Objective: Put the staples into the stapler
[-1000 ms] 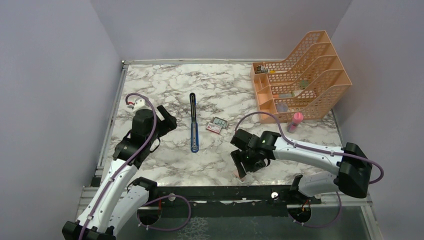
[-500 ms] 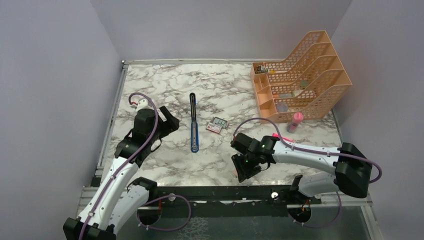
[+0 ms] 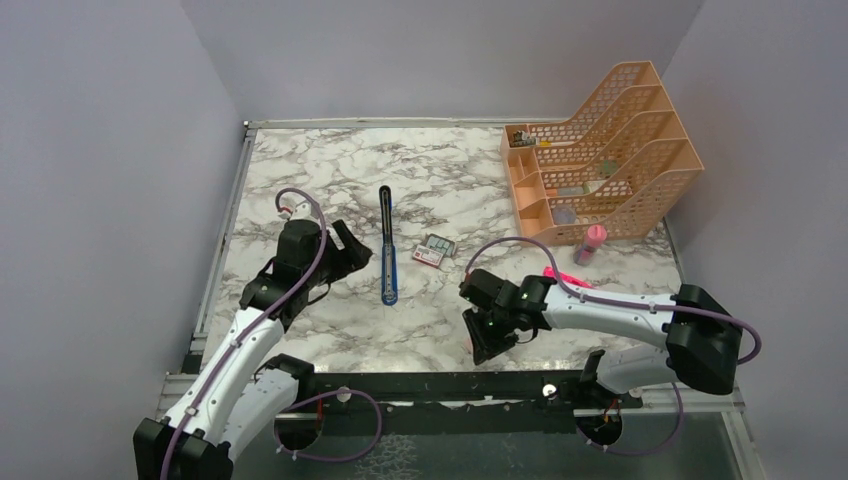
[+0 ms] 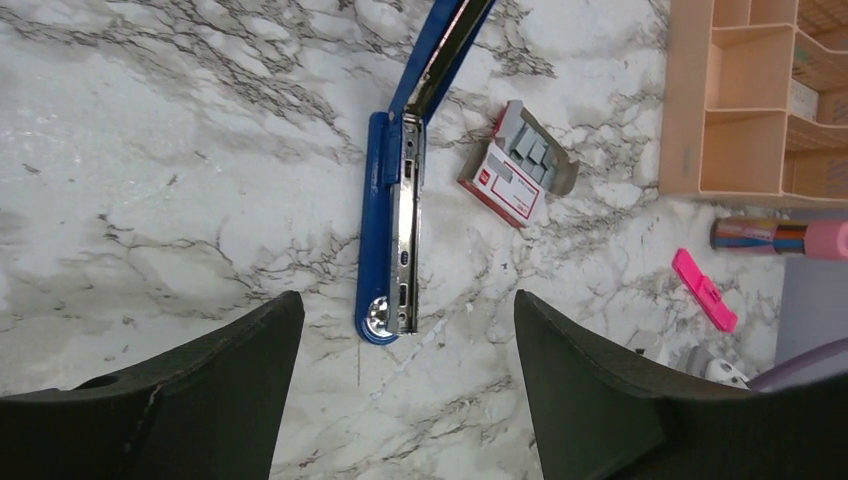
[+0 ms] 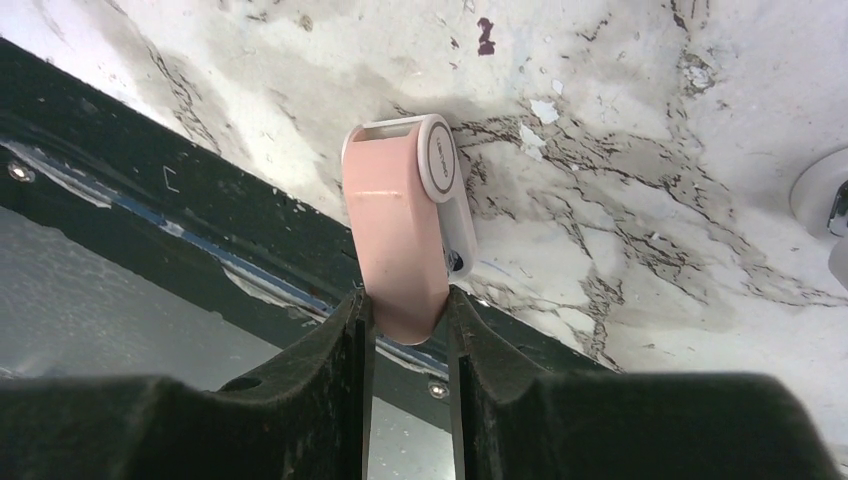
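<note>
The blue stapler (image 3: 387, 248) lies opened out flat mid-table, its silvery channel (image 4: 405, 230) facing up and its black arm (image 4: 452, 45) stretched away. Just to its right is the staples box (image 3: 434, 250), pink-and-white with a grey tray (image 4: 518, 165). My left gripper (image 3: 352, 250) hovers open just left of the stapler; in the left wrist view the stapler's near end lies ahead between the spread fingers (image 4: 230, 380). At the table's front edge my right gripper (image 5: 405, 305) is shut on a salmon-pink block (image 5: 393, 235) with a white part.
An orange desk organizer (image 3: 600, 150) stands at the back right, with a pink-capped bottle (image 3: 592, 240) in front of it. A bright pink box cutter lies by the right forearm. The black front rail (image 3: 450, 385) runs just below the right gripper.
The right gripper's fingers closed onto the salmon-pink block. The left arm swung right, nearer the stapler, with its fingers still spread.
</note>
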You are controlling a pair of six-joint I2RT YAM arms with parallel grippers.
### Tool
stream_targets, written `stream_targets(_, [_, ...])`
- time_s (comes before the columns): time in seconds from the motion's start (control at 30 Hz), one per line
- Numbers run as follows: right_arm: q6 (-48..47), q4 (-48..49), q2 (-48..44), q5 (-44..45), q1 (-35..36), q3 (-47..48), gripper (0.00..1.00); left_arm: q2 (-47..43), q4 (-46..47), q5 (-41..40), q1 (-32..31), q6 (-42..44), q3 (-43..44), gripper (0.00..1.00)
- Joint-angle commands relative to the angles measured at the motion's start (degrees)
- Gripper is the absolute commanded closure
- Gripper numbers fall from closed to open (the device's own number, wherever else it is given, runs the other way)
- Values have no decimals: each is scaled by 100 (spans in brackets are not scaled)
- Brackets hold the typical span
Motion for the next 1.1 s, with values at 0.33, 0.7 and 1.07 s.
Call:
stream_targets(0.33, [1119, 1811, 236, 1191, 13, 136, 81, -312, 1386, 1956, -2, -485, -1087, 44])
stream_targets(0.7, [1717, 2564, 53, 942, -343, -22, 81, -632, 2011, 2644, -126, -773, -1712, 53])
stream_targets(1.07, [2132, 3130, 53, -201, -945, -410, 81, 369, 3114, 2564, -1032, -926, -2003, 60])
